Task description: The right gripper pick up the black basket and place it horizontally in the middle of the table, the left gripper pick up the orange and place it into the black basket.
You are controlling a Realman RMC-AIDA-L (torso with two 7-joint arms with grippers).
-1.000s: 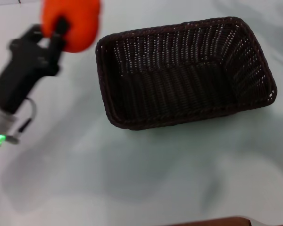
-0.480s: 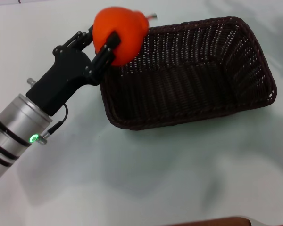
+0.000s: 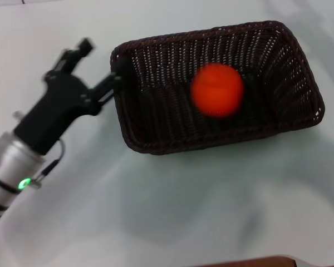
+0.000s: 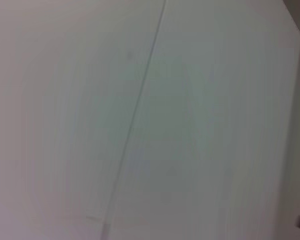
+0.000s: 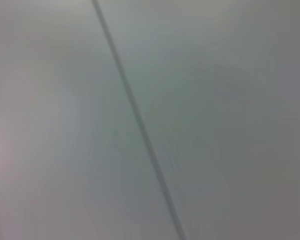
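Observation:
The black basket [image 3: 156, 72] lies lengthwise across the middle of the table [image 3: 172, 206] in the head view. The orange [image 3: 217, 90] is inside the basket, near its middle, blurred by motion. My left gripper [image 3: 100, 64] is open and empty at the basket's left end, one finger by the rim, the other farther back. The right gripper is out of view. Both wrist views show only bare pale surface with a thin seam line.
A brown edge [image 3: 256, 261] shows at the bottom of the head view. The left arm's silver forearm [image 3: 8, 167] reaches in from the lower left.
The left gripper held the orange over the basket's left rim; now its fingers are open and the orange has dropped into the basket. The gripper has drawn back slightly left.

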